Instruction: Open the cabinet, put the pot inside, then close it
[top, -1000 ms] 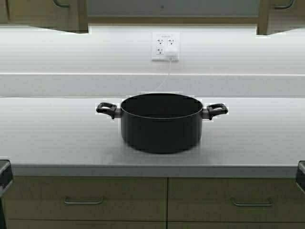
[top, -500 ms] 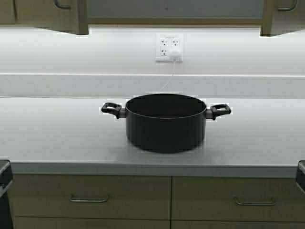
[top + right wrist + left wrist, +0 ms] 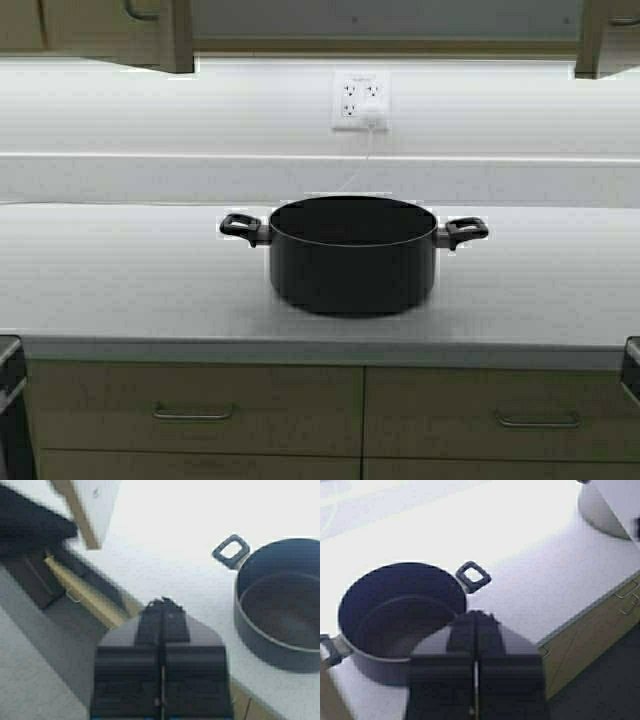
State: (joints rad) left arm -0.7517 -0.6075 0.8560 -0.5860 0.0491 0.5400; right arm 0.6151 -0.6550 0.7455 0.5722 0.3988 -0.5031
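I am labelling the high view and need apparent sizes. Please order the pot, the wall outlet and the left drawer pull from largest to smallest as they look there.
1. The pot, by far the largest.
2. The wall outlet.
3. The left drawer pull: wider than the outlet but very thin, so this order is unsure.

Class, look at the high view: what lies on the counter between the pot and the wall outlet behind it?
Bare counter and backsplash, except for a cord. A thin white cord drops from the outlet toward the pot; the high view shows this.
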